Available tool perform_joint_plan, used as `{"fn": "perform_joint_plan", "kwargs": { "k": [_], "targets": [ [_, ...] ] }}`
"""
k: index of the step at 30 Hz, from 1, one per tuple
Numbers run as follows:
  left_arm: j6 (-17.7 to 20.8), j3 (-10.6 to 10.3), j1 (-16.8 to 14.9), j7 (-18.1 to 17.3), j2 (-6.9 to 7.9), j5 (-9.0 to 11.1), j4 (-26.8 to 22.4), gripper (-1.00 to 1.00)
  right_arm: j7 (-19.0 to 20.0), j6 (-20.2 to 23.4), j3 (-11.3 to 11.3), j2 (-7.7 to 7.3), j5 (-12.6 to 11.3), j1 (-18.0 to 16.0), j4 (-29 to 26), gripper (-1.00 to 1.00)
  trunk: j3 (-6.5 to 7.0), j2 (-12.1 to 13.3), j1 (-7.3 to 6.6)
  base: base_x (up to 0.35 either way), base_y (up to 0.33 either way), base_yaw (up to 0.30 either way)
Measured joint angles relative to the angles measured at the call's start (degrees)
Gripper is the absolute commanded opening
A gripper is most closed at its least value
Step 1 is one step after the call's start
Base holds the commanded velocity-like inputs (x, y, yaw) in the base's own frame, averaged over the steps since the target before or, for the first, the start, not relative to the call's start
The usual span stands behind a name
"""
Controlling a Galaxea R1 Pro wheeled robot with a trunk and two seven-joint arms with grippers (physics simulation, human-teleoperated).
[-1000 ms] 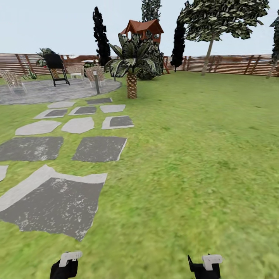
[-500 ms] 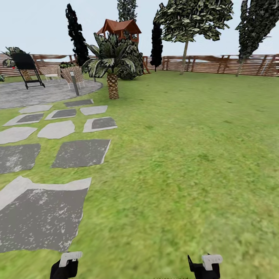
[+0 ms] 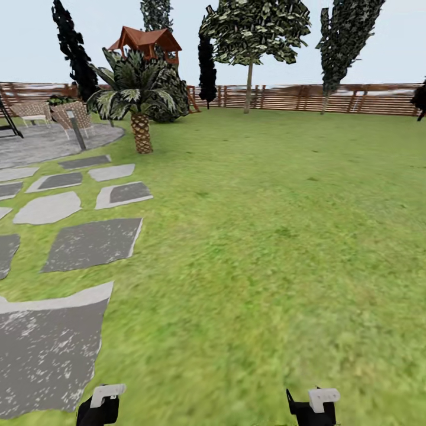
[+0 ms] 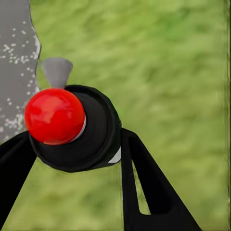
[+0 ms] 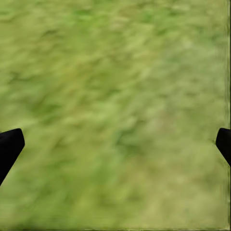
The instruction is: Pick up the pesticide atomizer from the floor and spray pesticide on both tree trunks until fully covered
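Note:
In the left wrist view my left gripper (image 4: pixel 74 144) is shut on the pesticide atomizer (image 4: pixel 91 134), a round black body with a red knob and a grey nozzle, held over the grass floor (image 4: pixel 168 72). My right gripper (image 5: pixel 118 144) is open, its black fingertips (image 5: pixel 10 144) wide apart over bare grass. Both wrists sit low at the head view's bottom edge, the left gripper (image 3: pixel 100 407) and the right gripper (image 3: pixel 312 405). Two tall trees with bare pale trunks, one (image 3: pixel 249 89) and another (image 3: pixel 325 99), stand far off by the fence.
Grey paving stones (image 3: pixel 89 242) run along the left. A short palm (image 3: pixel 141 131) stands beyond them, with a paved patio and chairs (image 3: pixel 71 118) behind. A brown slat fence (image 3: pixel 367 97) rings the wide lawn (image 3: pixel 284 225). Dark narrow trees (image 3: pixel 206 68) and a red-roofed playhouse (image 3: pixel 145 41) rise at the back.
The whole head view has swung to the right, so the camera has turned. Paving and palm slid left and another tree came into sight. Both grippers keep their places.

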Motion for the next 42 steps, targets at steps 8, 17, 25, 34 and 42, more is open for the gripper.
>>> {"fn": "perform_joint_plan", "kwargs": {
  "k": [8, 17, 25, 34, 42],
  "targets": [
    [0.0, 0.0, 0.0, 0.0, 0.00, 0.0, 0.0, -1.00, -0.4, 0.0, -0.2, 0.06, -0.3, 0.0, -0.2, 1.00, 0.00, 0.0, 0.00, 0.000, 0.000, -0.300],
    [0.0, 0.0, 0.0, 0.0, 0.00, 0.0, 0.0, -1.00, -0.6, 0.0, -0.2, -0.03, -0.4, 0.0, -0.2, 1.00, 0.00, 0.0, 0.00, 0.000, 0.000, -0.300],
    [0.0, 0.0, 0.0, 0.0, 0.00, 0.0, 0.0, -1.00, -0.6, 0.0, -0.2, -0.12, -0.4, 0.0, -0.2, 1.00, 0.01, 0.0, 0.00, 0.000, 0.000, -0.300],
    [0.0, 0.0, 0.0, 0.0, 0.00, 0.0, 0.0, -1.00, -0.6, 0.1, -0.2, -0.05, -0.4, 0.0, -0.2, 1.00, 0.23, 0.0, 0.00, 0.000, 0.000, -0.300],
    [0.1, -0.1, 0.0, 0.0, -0.13, 0.0, 0.0, -1.00, -0.6, 0.1, -0.1, -0.12, -0.4, 0.0, -0.1, 1.00, 0.37, 0.0, 0.00, 0.000, 0.000, -0.300]
  ]
}}
